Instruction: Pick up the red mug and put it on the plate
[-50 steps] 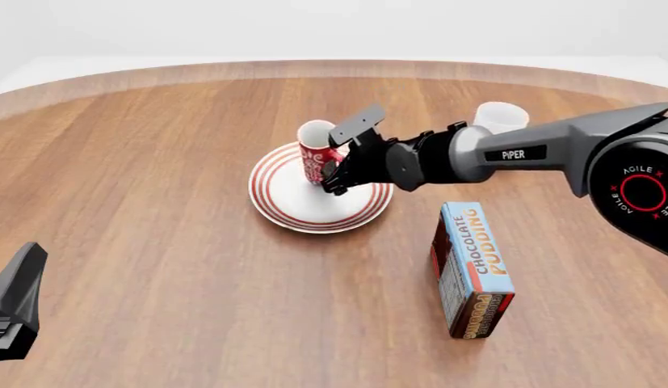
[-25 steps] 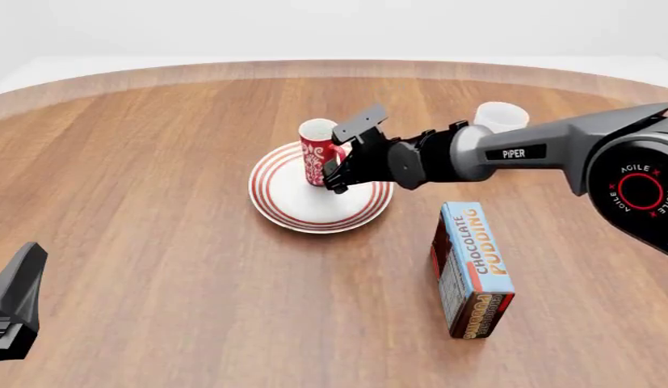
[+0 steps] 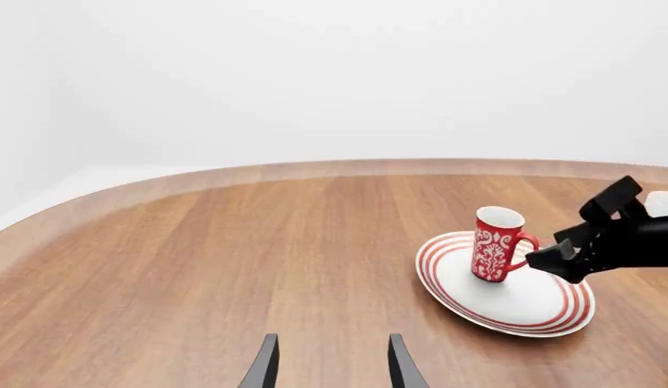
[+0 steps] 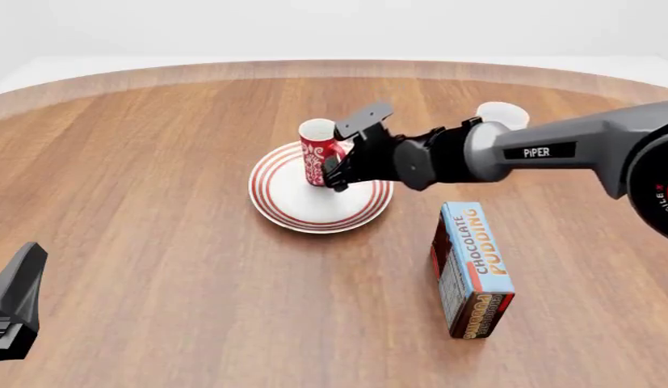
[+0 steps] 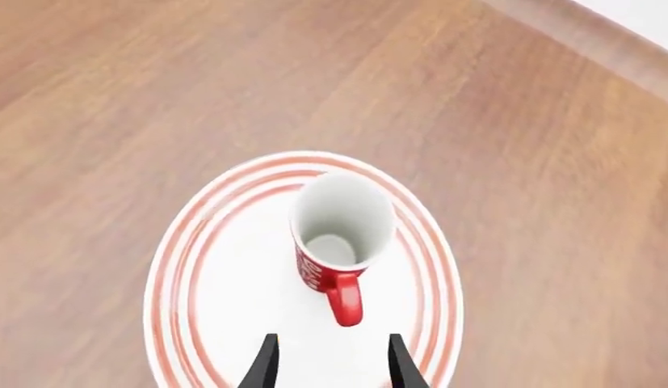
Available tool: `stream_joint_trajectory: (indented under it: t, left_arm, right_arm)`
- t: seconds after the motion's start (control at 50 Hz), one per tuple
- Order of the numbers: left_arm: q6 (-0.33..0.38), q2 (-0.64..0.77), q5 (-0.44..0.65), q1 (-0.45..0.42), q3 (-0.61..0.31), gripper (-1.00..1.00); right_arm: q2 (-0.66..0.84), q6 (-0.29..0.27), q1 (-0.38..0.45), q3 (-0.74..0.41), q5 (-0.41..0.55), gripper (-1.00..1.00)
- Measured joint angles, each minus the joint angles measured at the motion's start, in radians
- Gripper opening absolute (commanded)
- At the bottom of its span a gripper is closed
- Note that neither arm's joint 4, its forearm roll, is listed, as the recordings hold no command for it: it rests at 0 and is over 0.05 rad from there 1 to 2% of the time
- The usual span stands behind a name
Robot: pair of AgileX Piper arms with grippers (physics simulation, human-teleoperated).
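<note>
The red mug (image 4: 315,155) with its white pattern stands upright on the plate (image 4: 301,212), toward the far side of it. In the right wrist view the mug (image 5: 336,234) shows its white inside, and its handle points at my right gripper (image 5: 328,364). The right gripper (image 4: 342,153) is open, just short of the handle, and nothing is between its fingers. The left wrist view has the mug (image 3: 495,242), the red-ringed plate (image 3: 527,305) and the right gripper (image 3: 560,236) off to one side. My left gripper (image 3: 328,365) is open and empty, low at the near left (image 4: 16,307).
A plain white mug (image 4: 498,115) stands behind the right arm at the back right. A chocolate pudding box (image 4: 474,267) lies on the table to the right of the plate, nearer the front.
The right arm has shifted slightly, with its gripper still by the mug's handle. The mug stays upright on the plate. The left arm has not moved.
</note>
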Motion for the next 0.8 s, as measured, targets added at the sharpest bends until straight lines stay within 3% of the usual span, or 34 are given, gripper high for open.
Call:
stream_joint_trajectory:
  t: [0.8]
  left_arm:
    - [0.000, 0.000, 0.000, 0.000, 0.000, 1.00]
  right_arm:
    - [-0.356, 0.015, 0.030, 0.238, -0.001, 1.00]
